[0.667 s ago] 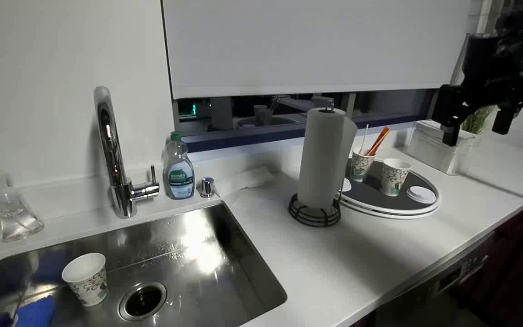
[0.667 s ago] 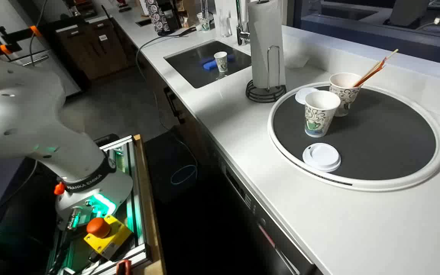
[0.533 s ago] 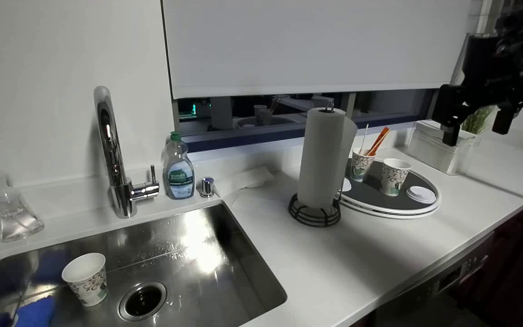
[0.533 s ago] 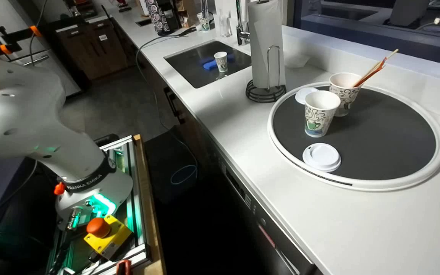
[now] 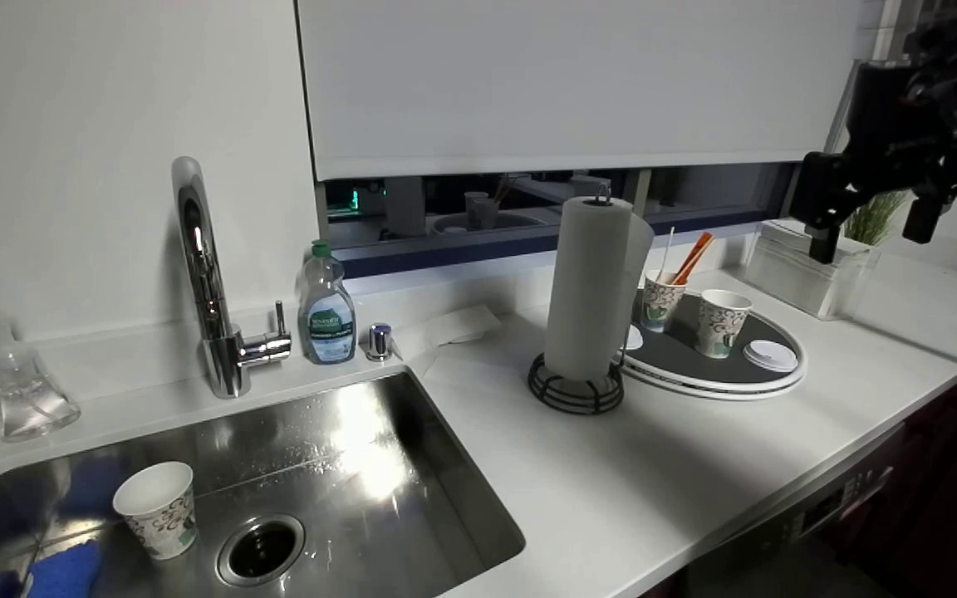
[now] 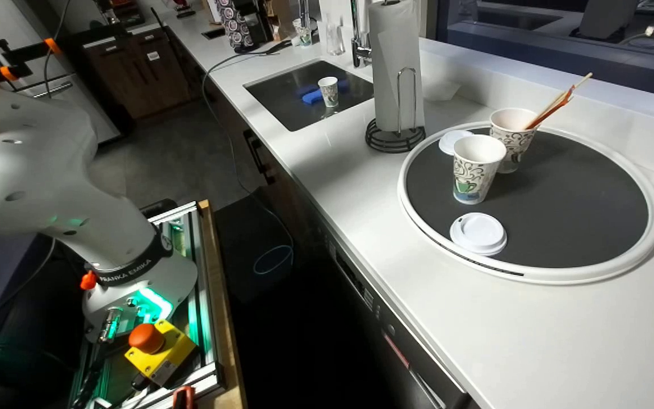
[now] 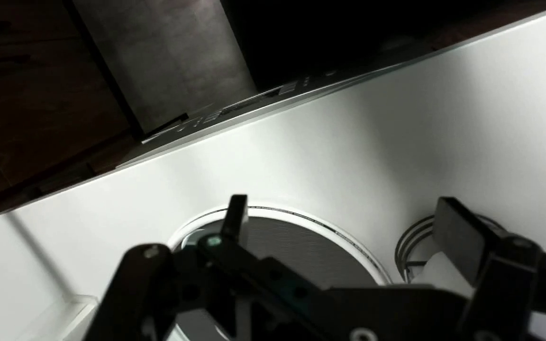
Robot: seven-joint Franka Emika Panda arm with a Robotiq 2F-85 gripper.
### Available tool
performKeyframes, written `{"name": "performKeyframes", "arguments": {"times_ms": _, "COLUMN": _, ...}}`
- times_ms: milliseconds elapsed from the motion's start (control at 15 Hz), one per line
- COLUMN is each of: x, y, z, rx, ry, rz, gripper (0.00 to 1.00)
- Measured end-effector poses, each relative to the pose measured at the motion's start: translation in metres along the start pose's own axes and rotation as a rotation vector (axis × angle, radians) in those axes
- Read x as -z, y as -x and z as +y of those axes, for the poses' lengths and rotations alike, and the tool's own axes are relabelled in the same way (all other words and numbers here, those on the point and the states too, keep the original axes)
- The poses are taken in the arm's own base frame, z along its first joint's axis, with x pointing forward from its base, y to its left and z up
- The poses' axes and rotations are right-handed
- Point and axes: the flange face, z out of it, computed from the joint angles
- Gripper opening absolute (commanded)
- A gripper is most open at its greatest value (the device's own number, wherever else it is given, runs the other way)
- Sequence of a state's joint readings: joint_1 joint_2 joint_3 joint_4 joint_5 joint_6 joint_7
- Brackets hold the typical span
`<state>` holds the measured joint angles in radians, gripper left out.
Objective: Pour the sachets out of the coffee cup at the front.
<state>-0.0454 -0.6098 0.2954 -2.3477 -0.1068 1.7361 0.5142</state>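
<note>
No pale mug with a side handle shows in these frames; it is hidden or out of view. A patterned white paper cup (image 5: pixel 724 324) stands upright on the round dark turntable (image 5: pixel 748 391), also in an exterior view (image 6: pixel 476 175); its inside bottom is hidden. A similar paper cup (image 5: pixel 661 304) beside it holds orange-red slim packets and a stick (image 6: pixel 554 105). My gripper (image 5: pixel 871 237) is open and empty, in the air to the right of the cups in that view. In the wrist view the gripper (image 7: pixel 344 208) has its fingers wide apart above the turntable (image 7: pixel 308 222).
White lids (image 6: pixel 478 233) lie on the turntable. A paper towel roll on a wire stand (image 5: pixel 588 291) stands beside it. The steel sink (image 5: pixel 345 498) holds another paper cup (image 5: pixel 161 515). A pale planter box (image 5: pixel 807 270) stands behind the gripper. The robot's base (image 6: pixel 139 284) stands off the counter.
My gripper has moved very slightly. The cups, the turntable and the other things have not moved.
</note>
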Motion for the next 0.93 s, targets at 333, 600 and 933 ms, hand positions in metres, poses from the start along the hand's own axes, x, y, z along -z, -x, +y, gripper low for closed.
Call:
{"name": "performKeyframes", "arguments": {"times_ms": 333, "x": -0.03, "y": -0.038, "z": 0.055, "rx": -0.27, "ry": -0.004, "rz": -0.014, "gripper": 1.0}}
{"name": "performKeyframes", "arguments": {"times_ms": 600, "x": -0.072, "y": -0.078, "z": 0.134, "rx": -0.472, "ry": -0.069, "rz": -0.048, "gripper": 1.0}}
{"name": "performKeyframes", "arguments": {"times_ms": 933, "x": -0.121, "y": -0.128, "z": 0.211, "rx": -0.665, "ry": -0.125, "rz": -0.077, "gripper": 1.0}}
